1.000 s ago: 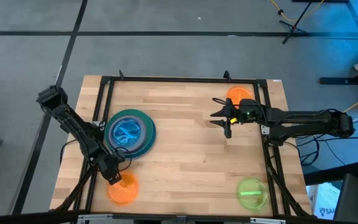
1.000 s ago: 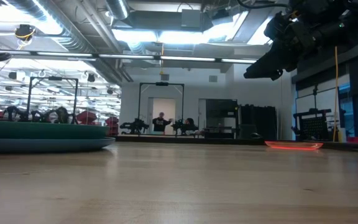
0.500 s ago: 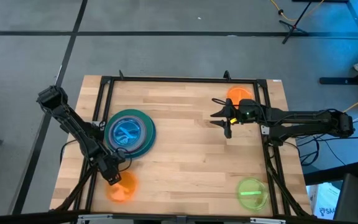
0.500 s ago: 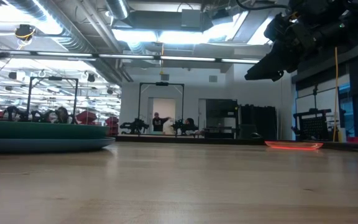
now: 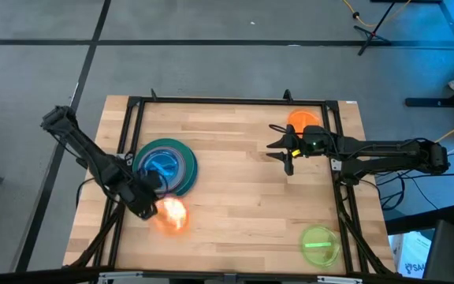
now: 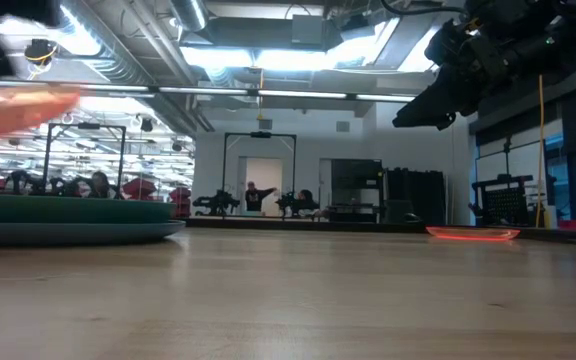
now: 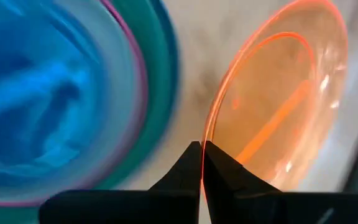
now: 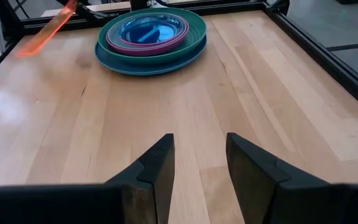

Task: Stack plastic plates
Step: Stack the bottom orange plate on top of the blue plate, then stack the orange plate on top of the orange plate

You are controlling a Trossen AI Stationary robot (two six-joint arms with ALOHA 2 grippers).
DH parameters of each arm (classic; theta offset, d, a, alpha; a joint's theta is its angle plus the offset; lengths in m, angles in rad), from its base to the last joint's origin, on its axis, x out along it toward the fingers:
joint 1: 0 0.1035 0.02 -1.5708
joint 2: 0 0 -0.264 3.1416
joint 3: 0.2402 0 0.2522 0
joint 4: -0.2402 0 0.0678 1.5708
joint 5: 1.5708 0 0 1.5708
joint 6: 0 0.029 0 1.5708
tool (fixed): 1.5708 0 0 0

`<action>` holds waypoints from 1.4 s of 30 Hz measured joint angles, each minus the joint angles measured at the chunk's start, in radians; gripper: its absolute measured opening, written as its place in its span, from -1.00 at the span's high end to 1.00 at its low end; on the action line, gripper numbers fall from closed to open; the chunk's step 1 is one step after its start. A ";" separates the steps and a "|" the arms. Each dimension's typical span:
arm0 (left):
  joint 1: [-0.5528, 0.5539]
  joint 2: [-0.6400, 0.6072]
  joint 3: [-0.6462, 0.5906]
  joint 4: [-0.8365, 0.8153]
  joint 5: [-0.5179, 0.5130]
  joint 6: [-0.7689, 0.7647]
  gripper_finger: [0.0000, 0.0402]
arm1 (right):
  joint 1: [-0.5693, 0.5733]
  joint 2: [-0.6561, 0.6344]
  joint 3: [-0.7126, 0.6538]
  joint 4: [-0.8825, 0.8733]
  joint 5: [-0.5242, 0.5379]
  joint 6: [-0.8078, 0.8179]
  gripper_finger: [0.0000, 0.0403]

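The left gripper (image 5: 150, 207) is pinching the rim of an orange plate (image 5: 172, 214), fingers closed tight on it, holding it tilted in the air just beside the stack of plates (image 5: 164, 167). The right gripper (image 5: 280, 150) is hanging across the table from that stack with its fingers spread and empty.

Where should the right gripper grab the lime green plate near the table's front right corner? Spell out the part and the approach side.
Take the lime green plate by its thin rim, probably the side facing the table's middle, coming down from above. It lies flat and shallow near the table frame, so only the edge offers a pinch. The right gripper hovers open over the far side.
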 joint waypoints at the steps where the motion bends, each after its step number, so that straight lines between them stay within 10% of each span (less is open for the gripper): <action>1: 0.018 -0.004 0.032 -0.053 -0.035 0.027 1.00 | 0.000 0.000 0.000 0.001 0.000 -0.001 0.31; 14: 0.361 -0.044 0.176 -0.579 -0.282 0.184 1.00 | 0.000 0.000 0.000 0.024 0.026 -0.030 0.31; 32: 0.739 -0.140 -0.066 -0.358 -0.086 0.605 0.98 | 0.000 0.000 0.000 0.015 0.071 -0.031 0.31; 42: 0.766 -0.141 0.022 -0.389 -0.089 0.663 0.51 | 0.000 0.000 0.000 -0.046 0.118 0.025 0.31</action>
